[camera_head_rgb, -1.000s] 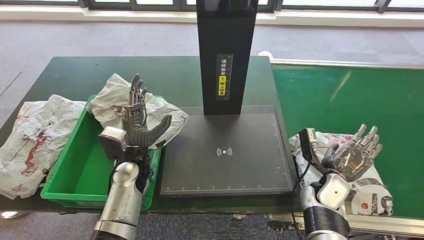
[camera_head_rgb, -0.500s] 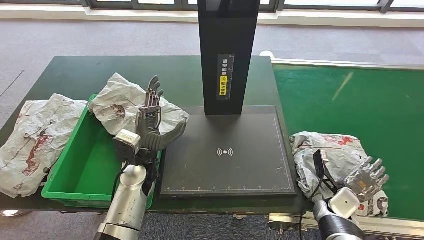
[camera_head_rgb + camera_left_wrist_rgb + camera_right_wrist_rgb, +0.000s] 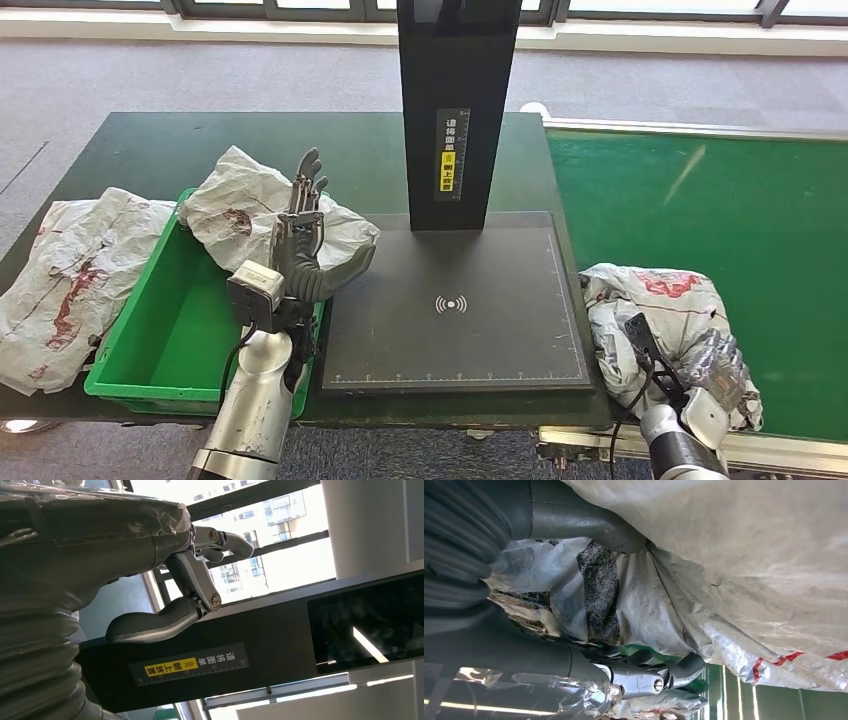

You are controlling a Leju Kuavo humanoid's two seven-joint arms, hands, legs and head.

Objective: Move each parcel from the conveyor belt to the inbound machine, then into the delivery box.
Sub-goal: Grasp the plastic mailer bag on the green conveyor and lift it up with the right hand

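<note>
1. Three parcels are in your head view. One parcel on the belt (image 3: pixel 660 315) lies at the near left edge of the green conveyor belt (image 3: pixel 720 200), just right of the inbound machine's black platform (image 3: pixel 450 300). A second parcel (image 3: pixel 255 215) is draped over the far rim of the green delivery box (image 3: pixel 170 330), and a third parcel (image 3: pixel 65 280) lies on the table to the box's left.

2. Your right hand (image 3: pixel 715 365) is down on the near right end of the belt parcel. In the right wrist view its thumb (image 3: pixel 589 527) lies against the crumpled wrap (image 3: pixel 749 570) on one side and its fingers (image 3: pixel 664 672) come round the other, with a fold of wrap between. You can't tell from here whether the hand has begun to close on the bag, or how firm any grasp is.

3. Your left hand (image 3: pixel 300 250) is raised over the box's right rim, fingers straight and apart, thumb out, holding nothing. It stands just in front of the second parcel, apart from it as far as the head view shows.

4. The relation that matters: the belt parcel's long axis runs from far-left to near-right, and the platform lies directly to its left, just beside it. The right hand is much the nearer, so the coming move is probably a lift and a short carry leftward onto the platform's centre mark (image 3: pixel 451 303).

5. Watch for loose wrap slipping, since the hand is at one end only.
</note>
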